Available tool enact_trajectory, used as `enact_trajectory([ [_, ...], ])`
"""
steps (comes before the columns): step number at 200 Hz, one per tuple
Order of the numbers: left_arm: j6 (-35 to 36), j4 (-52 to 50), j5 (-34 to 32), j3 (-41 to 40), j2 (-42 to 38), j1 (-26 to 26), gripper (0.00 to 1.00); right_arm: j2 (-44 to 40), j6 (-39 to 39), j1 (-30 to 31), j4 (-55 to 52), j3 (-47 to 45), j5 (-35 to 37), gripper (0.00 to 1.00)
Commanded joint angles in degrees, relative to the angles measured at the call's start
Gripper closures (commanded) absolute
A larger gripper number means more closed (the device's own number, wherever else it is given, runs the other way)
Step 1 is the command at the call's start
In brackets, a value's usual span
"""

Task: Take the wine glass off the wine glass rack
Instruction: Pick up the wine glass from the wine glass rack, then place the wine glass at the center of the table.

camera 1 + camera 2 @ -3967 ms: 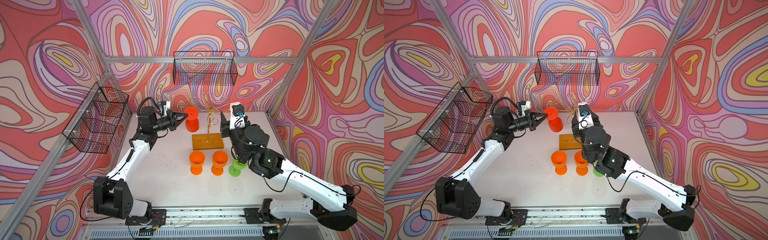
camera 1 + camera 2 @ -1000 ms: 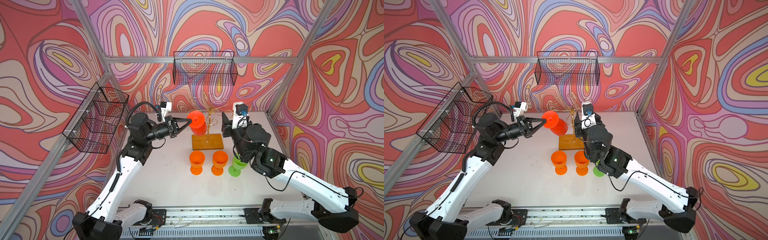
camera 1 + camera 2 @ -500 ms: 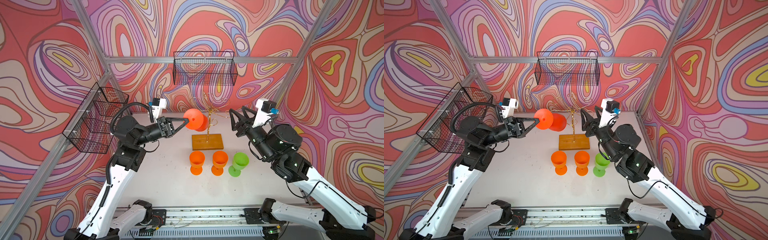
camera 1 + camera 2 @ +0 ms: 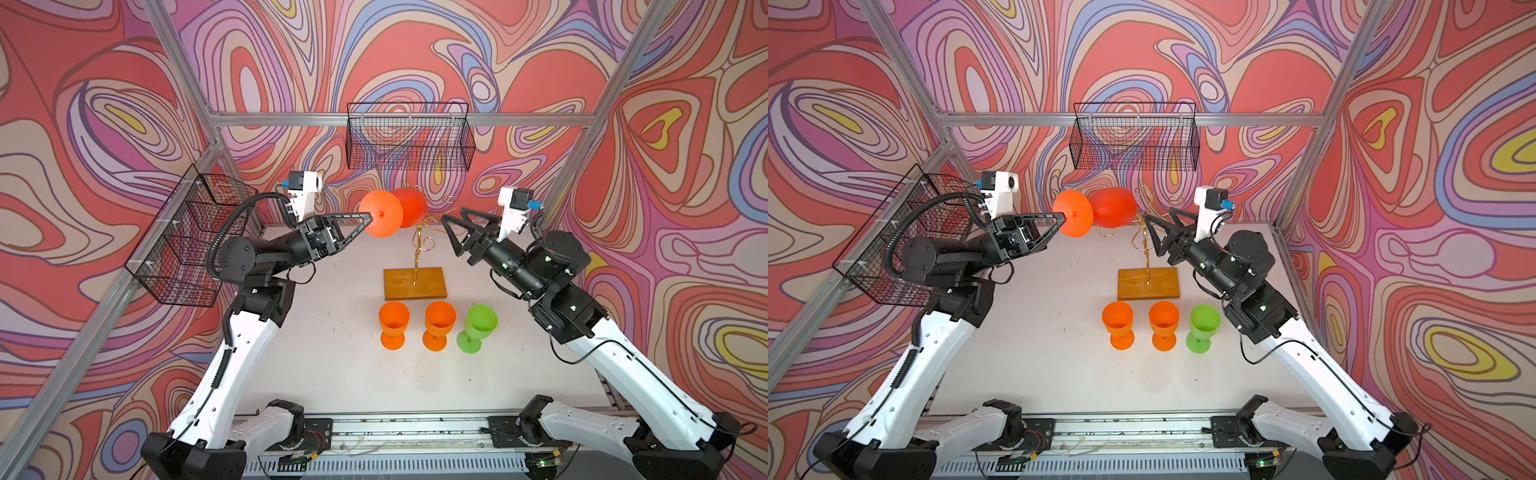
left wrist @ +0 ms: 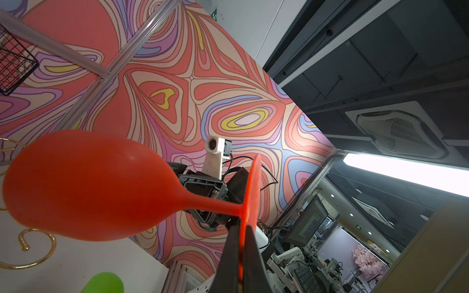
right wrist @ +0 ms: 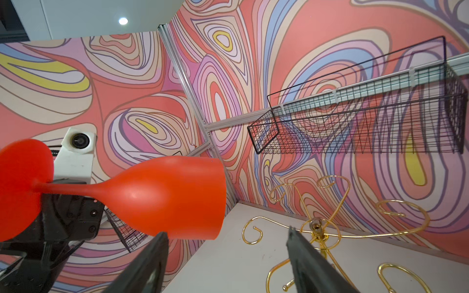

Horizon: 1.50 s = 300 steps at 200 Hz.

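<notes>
Left end effector [image 4: 371, 215] risen since earlier; glass [image 4: 409, 207] now horizontal, off rack [image 4: 415, 284]. Jaws pinched shut on glass foot (edge-on between fingers [image 5: 228, 258] in left wrist view). Glass in air beside rack's top curls, clear of them. Right end effector [image 4: 453, 214] turned, still high by the rack, jaws wide, empty.

No text, label or number can be read anywhere.
</notes>
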Motion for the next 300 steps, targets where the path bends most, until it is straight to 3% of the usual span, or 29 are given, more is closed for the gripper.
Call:
enact_trajectory([
  [1, -9.20, 15.99, 0.66, 0.52, 1.26, 1.62, 1.00, 1.03, 9.56, -6.26, 10.99, -3.18, -14.17, 0.22],
  [40, -14.26, 23.96, -0.04, 1.77, 4.38, 2.45, 1.00, 7.13, 25.43, -14.25, 30.74, -6.03, -29.67, 0.22],
  [88, -19.57, 33.73, -1.30, 2.08, 8.66, 2.44, 1.00, 17.83, 42.16, -15.49, 52.26, -2.64, -40.60, 0.22],
  [222, -19.66, 35.41, -2.55, 1.97, 12.11, 2.02, 1.00, 23.10, 41.36, -14.92, 51.21, 3.25, -42.70, 0.23],
  [269, -19.49, 35.50, -2.59, 1.89, 12.27, 1.79, 1.00, 25.35, 34.61, -12.09, 42.69, 7.83, -42.72, 0.23],
  [300, -19.40, 35.50, -2.59, 1.64, 12.37, 1.74, 1.00, 26.85, 35.40, -11.45, 43.80, 9.27, -43.04, 0.23],
])
